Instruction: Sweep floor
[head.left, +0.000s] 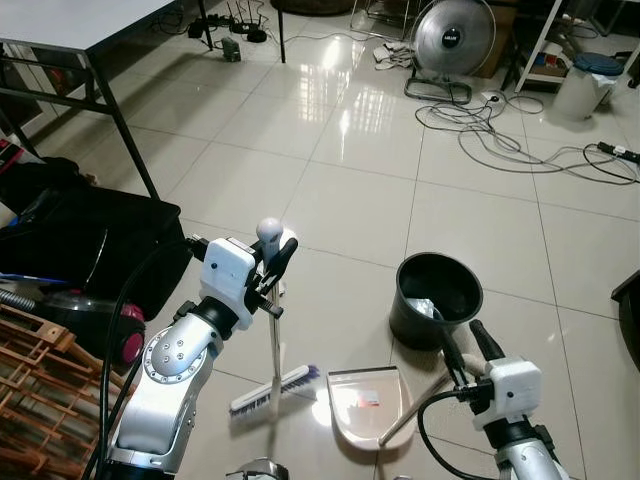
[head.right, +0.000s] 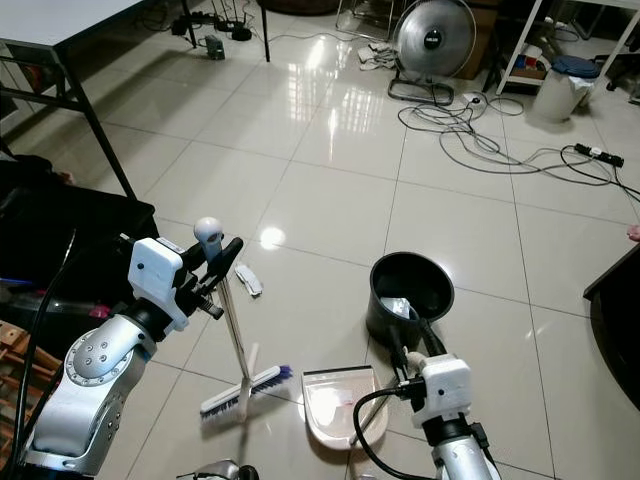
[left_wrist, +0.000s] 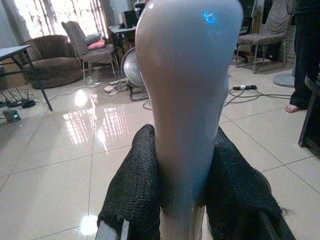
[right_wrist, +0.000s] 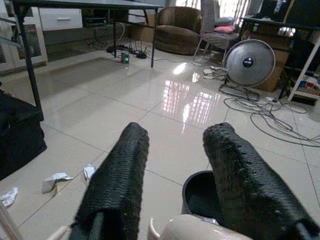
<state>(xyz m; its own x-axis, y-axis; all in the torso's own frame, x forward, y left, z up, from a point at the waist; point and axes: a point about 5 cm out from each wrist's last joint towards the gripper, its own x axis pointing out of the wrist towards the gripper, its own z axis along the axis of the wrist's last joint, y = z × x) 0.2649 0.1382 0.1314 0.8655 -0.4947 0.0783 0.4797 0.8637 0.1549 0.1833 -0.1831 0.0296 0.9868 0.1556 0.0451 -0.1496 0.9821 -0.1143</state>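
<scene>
At the rounded grey top of the broom handle (head.left: 268, 231): left end effector (head.left: 275, 262) clamped on the grip, black fingers (left_wrist: 134, 186) pressed against both sides. Handle held near upright, thin metal shaft running down to the purple-and-white bristled broom head (head.left: 272, 389) resting on the glossy beige tiled floor (head.left: 330, 140). Just beside the head: translucent pink plastic dustpan (head.left: 364, 403), lying flat.

Above the dustpan's pale handle (head.left: 418, 404): right end effector (head.left: 464, 345), fingers (right_wrist: 120, 175) spread apart, gripping nothing. Directly ahead of it: round black plastic bin (head.left: 437, 297) with crumpled scraps inside, standing on the floor.

On the floor beyond the broom: a small white paper scrap (head.right: 248, 279). To the robot's left: black bag (head.left: 80, 245) below a dark-framed worktop (head.left: 75, 25). Further off: round grey floor fan (head.left: 453, 37) and loose cables (head.left: 500, 135).
</scene>
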